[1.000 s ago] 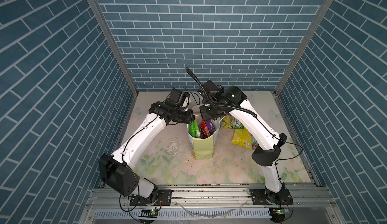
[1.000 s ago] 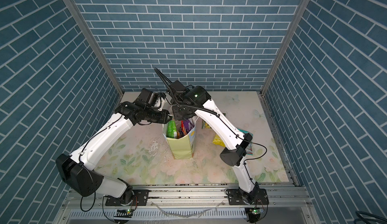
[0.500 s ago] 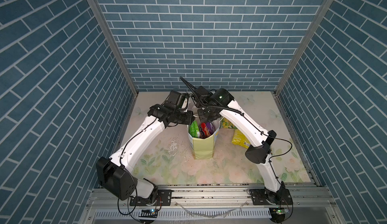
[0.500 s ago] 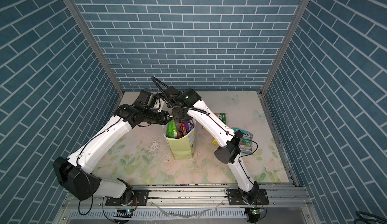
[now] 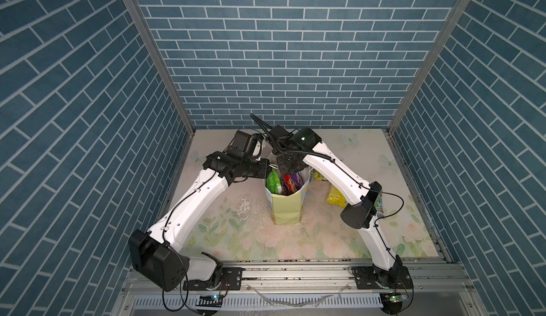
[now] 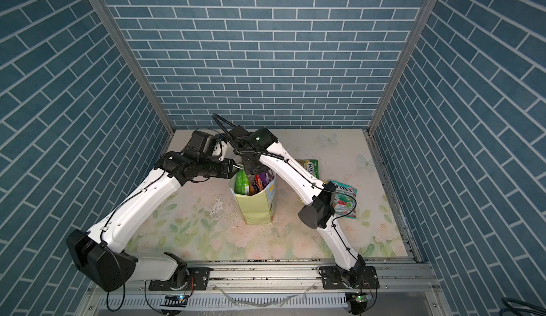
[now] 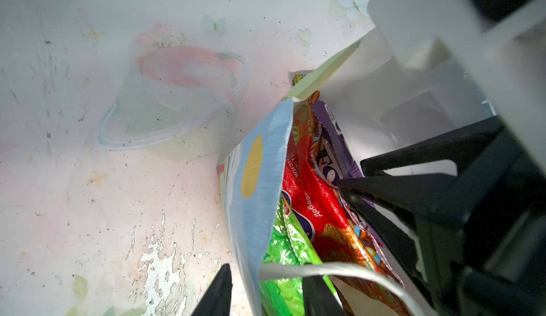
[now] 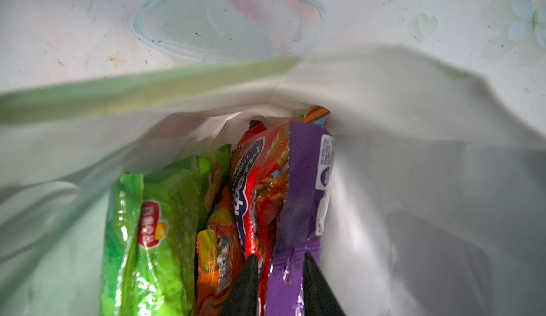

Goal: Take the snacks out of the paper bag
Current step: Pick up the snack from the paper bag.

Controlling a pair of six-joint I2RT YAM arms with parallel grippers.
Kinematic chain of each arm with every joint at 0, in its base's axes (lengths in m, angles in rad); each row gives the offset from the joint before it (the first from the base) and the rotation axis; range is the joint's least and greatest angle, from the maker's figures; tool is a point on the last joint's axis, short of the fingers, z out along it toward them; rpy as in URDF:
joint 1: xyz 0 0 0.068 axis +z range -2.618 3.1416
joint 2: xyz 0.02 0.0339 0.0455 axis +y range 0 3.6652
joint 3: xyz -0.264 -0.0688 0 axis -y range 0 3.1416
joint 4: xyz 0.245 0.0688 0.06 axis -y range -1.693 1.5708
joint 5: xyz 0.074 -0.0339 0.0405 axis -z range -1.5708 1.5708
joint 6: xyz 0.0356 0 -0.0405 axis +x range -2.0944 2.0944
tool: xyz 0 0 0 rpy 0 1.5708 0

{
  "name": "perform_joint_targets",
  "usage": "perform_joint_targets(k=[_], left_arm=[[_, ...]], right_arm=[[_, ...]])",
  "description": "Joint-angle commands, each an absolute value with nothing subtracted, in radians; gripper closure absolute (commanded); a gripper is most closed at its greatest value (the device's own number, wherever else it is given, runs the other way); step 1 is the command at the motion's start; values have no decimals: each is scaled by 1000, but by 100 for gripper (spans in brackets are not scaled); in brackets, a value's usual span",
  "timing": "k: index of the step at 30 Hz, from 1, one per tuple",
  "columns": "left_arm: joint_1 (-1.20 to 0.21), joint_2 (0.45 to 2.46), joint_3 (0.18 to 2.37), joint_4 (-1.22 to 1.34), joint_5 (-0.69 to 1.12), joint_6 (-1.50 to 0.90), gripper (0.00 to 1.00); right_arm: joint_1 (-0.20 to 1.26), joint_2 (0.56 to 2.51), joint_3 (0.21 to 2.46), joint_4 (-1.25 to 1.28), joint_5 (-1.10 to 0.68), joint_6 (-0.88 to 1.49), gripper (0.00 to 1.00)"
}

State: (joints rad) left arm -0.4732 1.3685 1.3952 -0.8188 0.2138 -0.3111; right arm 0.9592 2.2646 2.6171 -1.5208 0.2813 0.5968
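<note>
A: Straddling the purple Fox's packet [image 8: 298, 211] with my right end effector [image 8: 279, 273], inside the upright paper bag [image 5: 285, 208] on the worktop [image 5: 295, 240].

B: Left?

A: Left end effector [image 7: 263, 291] straddles the bag wall, jaws apart, steadying it.

The yellow packet [image 5: 336, 199] lies partly hidden behind the right arm [image 5: 334, 172]; its label is unreadable.

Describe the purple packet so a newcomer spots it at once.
Find the paper bag standing mid-table. Inside it, the purple packet stands upright against the white inner wall, with the right gripper straddling its edge. It is the only purple one, beside red, orange and green packets.
</note>
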Motion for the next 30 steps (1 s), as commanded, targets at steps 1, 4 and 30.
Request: perform_joint_targets(k=[1, 4, 30], left_arm=[[-463, 1356, 1382, -816, 212, -317, 59], [-461, 1353, 1379, -816, 213, -315, 59], [-428, 1385, 1394, -804, 236, -307, 59]], right_arm=[[954, 2274, 2640, -1526, 350, 605, 72], [947, 2278, 2638, -1522, 355, 595, 72], [923, 2318, 2654, -1491, 292, 579, 72]])
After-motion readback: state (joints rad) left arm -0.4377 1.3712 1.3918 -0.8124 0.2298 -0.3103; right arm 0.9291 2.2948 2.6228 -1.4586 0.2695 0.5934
